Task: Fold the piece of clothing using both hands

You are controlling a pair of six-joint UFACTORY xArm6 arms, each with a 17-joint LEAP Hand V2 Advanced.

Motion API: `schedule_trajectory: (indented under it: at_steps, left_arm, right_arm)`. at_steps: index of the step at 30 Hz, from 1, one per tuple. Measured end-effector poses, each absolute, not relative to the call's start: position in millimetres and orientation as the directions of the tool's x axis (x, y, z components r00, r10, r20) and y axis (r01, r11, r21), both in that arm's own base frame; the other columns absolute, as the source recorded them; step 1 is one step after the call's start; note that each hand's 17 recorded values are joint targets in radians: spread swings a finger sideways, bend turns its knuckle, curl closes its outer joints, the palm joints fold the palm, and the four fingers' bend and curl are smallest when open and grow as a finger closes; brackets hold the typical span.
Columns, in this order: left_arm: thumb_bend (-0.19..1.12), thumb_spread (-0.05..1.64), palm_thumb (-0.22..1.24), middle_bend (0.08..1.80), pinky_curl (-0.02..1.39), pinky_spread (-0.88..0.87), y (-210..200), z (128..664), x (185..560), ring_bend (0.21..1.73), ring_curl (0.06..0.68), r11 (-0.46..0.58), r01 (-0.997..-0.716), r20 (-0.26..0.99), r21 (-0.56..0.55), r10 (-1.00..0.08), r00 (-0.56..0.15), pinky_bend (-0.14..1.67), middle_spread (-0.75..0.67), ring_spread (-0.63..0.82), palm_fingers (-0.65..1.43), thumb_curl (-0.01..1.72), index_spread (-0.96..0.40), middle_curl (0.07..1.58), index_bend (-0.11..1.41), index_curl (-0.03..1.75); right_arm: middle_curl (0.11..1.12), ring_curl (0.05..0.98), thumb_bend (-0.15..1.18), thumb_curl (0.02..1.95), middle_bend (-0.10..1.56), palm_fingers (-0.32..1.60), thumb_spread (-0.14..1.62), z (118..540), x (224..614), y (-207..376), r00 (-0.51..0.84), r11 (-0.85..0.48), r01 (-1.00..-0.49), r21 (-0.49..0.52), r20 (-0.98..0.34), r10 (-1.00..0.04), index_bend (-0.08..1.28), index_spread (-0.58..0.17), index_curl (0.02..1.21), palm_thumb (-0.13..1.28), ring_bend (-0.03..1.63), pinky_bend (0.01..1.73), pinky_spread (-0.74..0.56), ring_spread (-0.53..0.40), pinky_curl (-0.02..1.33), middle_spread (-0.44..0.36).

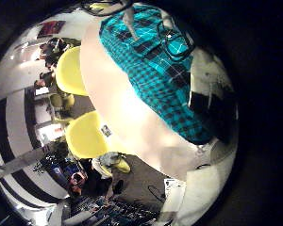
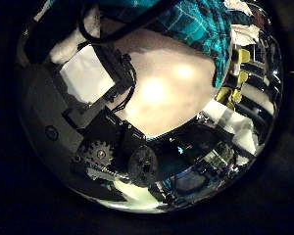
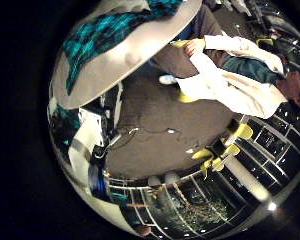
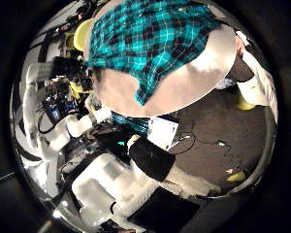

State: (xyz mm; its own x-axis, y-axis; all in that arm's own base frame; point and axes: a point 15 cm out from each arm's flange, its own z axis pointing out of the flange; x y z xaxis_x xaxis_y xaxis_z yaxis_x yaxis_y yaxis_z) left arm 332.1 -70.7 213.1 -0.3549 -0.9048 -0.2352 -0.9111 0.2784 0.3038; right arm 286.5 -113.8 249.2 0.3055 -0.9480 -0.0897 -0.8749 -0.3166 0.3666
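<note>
Cloth [image 4: 150,44], teal plaid, sprawls on the pale bench [image 4: 199,83], one flap stopping short of its rim toward six o'clock. Neither hand's finger state can be told

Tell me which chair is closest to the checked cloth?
The chair tucked at the table edge right beside the checked cloth; the other chair sits farther along, by bare tabletop.

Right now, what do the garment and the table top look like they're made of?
The garment looks like soft woven cloth, matte, checked in teal and black: it lies limp with folds. The table top looks like a hard, smooth, pale board, laminate or painted wood perhaps: it reflects light softly.
</note>
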Motion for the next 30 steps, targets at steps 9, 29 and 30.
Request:
schedule_trajectory:
  at_steps: [9, 29, 30]
  left_arm:
    - [0.01, 1.10, 0.82, 0.90, 0.72, -0.60, -74, 221, 337, 1.42, 0.535, 0.284, -0.909, -0.227, 0.304, -0.906, -0.359, 1.22, -0.59, -0.45, 0.94, 0.59, -0.66, 1.03, 0.43, 1.03]
    - [-0.01, 1.11, 0.83, 0.89, 0.74, -0.59, -70, 237, 337, 1.45, 0.535, 0.286, -0.907, -0.191, 0.308, -0.916, -0.354, 1.24, -0.63, -0.44, 0.91, 0.64, -0.70, 1.13, 0.30, 1.35]
    - [-0.01, 1.11, 0.83, 0.88, 0.74, -0.59, -70, 237, 336, 1.45, 0.534, 0.287, -0.907, -0.190, 0.309, -0.916, -0.355, 1.24, -0.63, -0.44, 0.91, 0.64, -0.70, 1.13, 0.30, 1.36]
  right_arm:
    - [0.40, 0.259, -0.02, 0.32, 0.33, 0.30, 1.07, 167, 312, -77, 0.400, -0.404, -0.847, 0.346, -0.086, -0.913, 0.16, -0.282, 0.28, 0.48, 0.78, 0.61, 0.13, -0.107, 0.20, -0.102]
    - [0.73, 0.494, 0.10, 0.50, 0.98, 1.18, 1.03, 159, 349, -51, 0.421, -0.403, -0.873, 0.275, 0.004, -0.907, 0.77, -0.420, 0.57, 1.00, 1.22, 1.20, -0.28, -0.281, 0.42, -0.260]
    - [0.74, 0.502, 0.10, 0.50, 1.00, 1.17, 1.03, 163, 349, -55, 0.415, -0.398, -0.878, 0.267, 0.008, -0.910, 0.79, -0.418, 0.59, 1.01, 1.23, 1.22, -0.28, -0.282, 0.43, -0.258]
